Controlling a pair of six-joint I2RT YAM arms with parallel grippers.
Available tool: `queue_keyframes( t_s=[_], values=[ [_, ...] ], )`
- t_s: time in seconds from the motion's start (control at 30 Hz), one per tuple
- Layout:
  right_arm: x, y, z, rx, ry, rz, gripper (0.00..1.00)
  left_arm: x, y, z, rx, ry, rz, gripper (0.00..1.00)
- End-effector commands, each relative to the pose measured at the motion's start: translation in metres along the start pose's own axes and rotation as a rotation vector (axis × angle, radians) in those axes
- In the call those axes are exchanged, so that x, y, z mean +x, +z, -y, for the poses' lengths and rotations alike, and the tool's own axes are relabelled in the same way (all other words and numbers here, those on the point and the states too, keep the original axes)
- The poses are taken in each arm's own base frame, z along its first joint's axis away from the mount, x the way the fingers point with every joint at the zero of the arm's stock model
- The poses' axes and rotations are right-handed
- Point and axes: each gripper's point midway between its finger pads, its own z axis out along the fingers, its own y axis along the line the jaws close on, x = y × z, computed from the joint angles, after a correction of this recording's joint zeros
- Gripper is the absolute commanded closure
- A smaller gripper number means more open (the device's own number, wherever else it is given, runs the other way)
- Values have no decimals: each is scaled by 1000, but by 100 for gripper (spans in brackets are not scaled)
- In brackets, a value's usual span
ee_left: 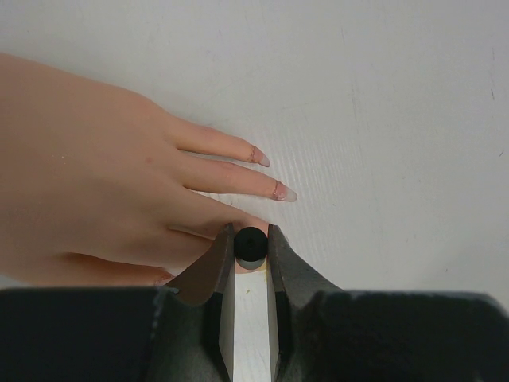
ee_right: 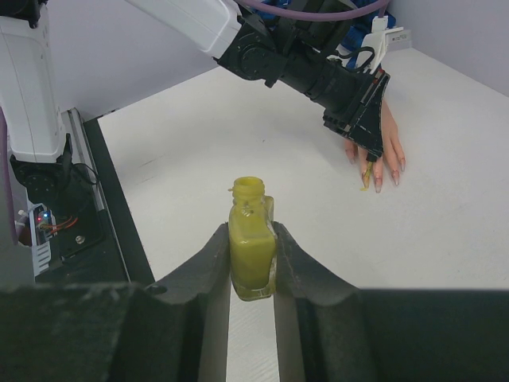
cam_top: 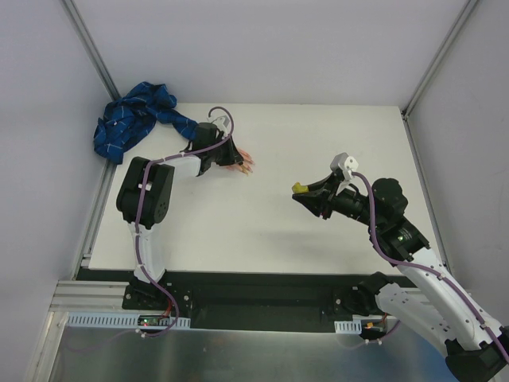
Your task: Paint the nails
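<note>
We count two arms, one small bottle and one mannequin hand (cam_top: 237,161) on the white desk (cam_top: 262,231). The mannequin hand lies flat, palm down, at the far left of the desk, and its single blue plaid sleeve (cam_top: 131,123) is bunched toward the far left corner. The nails (ee_left: 285,193) point out toward the middle of the desk. In the left wrist view two of them show plainly, pale pink with a reddish smear near the base, and a third finger is mostly hidden behind the fingers of the left hand (ee_left: 250,232).

That left hand hangs right over the mannequin's fingers, narrowed to a slim gap and pinching one small black cap (ee_left: 250,247). From the right wrist view a thin brush (ee_right: 367,177) with a yellowish tip hangs below it, just beside the fingertips; we cannot tell whether it touches them.

The right hand (ee_right: 251,231) is well apart, to the right of the desk's middle. It is closed snugly on both sides of the one yellow bottle (ee_right: 252,259), which stands upright with its neck uncapped
</note>
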Motion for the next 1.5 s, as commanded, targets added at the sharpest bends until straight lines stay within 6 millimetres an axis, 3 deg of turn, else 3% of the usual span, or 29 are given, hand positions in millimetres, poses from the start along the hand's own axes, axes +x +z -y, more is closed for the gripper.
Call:
queue_keyframes(
  t_s=[0.0,0.3,1.17,1.47],
  values=[
    [-17,-2,-4,-18,-39,57,100,-6,6,7,9,30,17,100],
    [-17,-2,-4,-20,-38,57,100,0,5,15,15,55,13,100],
    [-18,-3,-5,-25,-39,59,100,10,10,13,-36,75,-6,100],
    [-20,-4,-6,-23,-42,65,100,0,6,21,-28,69,18,100]
  ],
)
